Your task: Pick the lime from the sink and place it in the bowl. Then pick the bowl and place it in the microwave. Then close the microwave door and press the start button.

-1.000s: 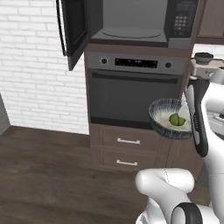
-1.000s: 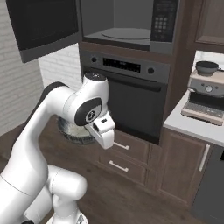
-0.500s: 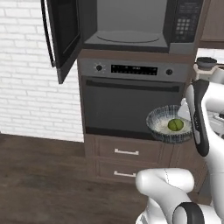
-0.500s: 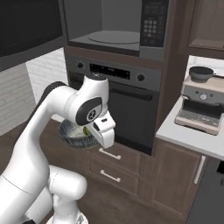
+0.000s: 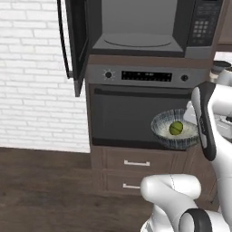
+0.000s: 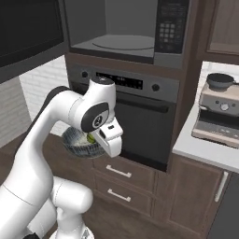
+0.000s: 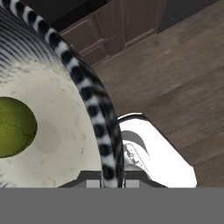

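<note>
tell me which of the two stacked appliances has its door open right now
The upper one, the microwave: its door hangs swung out to the left, showing the turntable. The oven below is shut.

The glossy white robot arm (image 6: 51, 116) is made of thick, rounded links with smooth shells. A round dark grey cap with a small pale mark sits on its upper joint (image 6: 95, 120). A long black band runs along the side of one link (image 5: 205, 122). The lower joint shows a dark ring (image 5: 195, 223).
</note>
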Tool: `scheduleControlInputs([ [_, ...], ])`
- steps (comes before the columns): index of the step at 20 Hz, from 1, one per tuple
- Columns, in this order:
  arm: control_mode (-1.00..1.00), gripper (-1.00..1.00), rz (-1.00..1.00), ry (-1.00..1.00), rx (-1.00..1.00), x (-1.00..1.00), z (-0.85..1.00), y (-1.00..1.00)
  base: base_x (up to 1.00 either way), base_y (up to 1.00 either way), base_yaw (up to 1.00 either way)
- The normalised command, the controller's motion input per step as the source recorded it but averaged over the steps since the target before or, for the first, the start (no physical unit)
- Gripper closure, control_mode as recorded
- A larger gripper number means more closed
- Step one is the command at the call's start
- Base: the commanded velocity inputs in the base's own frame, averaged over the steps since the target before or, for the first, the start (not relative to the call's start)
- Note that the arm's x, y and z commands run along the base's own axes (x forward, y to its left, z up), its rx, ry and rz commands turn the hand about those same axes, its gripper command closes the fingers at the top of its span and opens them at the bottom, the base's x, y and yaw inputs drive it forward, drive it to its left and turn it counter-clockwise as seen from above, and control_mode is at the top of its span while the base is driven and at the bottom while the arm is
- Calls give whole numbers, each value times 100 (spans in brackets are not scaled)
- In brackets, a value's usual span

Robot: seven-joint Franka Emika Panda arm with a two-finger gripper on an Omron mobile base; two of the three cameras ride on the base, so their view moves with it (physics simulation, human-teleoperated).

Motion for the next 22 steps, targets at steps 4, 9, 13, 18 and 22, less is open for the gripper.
scheduleControlInputs([
  [4,100,100,0,0,0,0,0,0,32,32,-18],
  [9,100,100,0,0,0,0,0,0,51,36,-24],
  [13,100,100,0,0,0,0,0,0,45,37,-20],
  [18,100,100,0,0,0,0,0,0,39,35,-20],
  [22,100,100,0,0,0,0,0,0,49,40,-22],
])
